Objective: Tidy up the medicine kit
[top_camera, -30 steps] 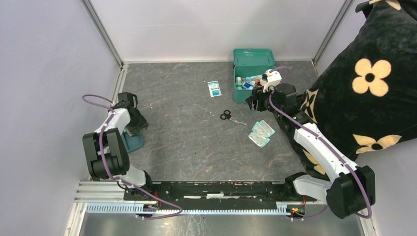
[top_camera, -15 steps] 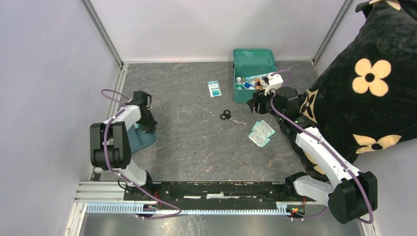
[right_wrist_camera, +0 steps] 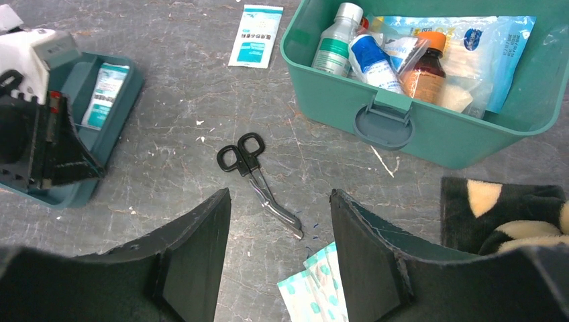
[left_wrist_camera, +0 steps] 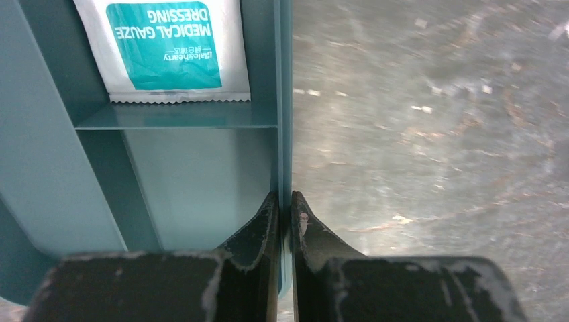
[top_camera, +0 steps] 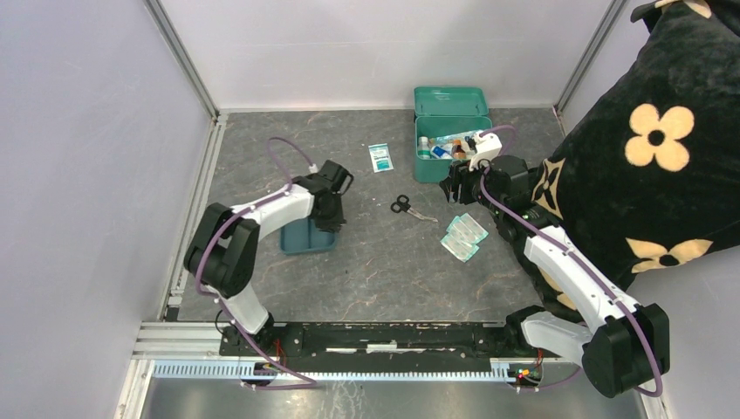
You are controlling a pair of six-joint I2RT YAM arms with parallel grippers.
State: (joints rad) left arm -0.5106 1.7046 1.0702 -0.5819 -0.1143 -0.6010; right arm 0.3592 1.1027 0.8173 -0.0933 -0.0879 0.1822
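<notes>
The medicine kit (top_camera: pixel 450 101) stands open at the back right, its lid up. Bottles, tubes and packets fill it (right_wrist_camera: pixel 463 144). My left gripper (top_camera: pixel 330 216) is shut on the right wall of a shallow teal divided tray (top_camera: pixel 301 236), left of centre. In the left wrist view its fingers (left_wrist_camera: pixel 286 201) pinch that thin wall (left_wrist_camera: pixel 284 100), and a gauze dressing packet (left_wrist_camera: pixel 164 47) lies in the far compartment. My right gripper (top_camera: pixel 454 183) hangs open just in front of the kit, above the table, with nothing between its fingers (right_wrist_camera: pixel 278 194).
Black scissors (top_camera: pixel 406 206) lie in the middle of the table (right_wrist_camera: pixel 258 181). A small white-teal packet (top_camera: pixel 380 157) lies left of the kit. Spotted plaster packs (top_camera: pixel 462 236) rest near the right arm. A black flowered cushion (top_camera: pixel 654 148) fills the right side.
My left gripper has shut on the tray's wall and dragged the tray from the far left edge towards the middle. The right arm shifted slightly and stayed open.
</notes>
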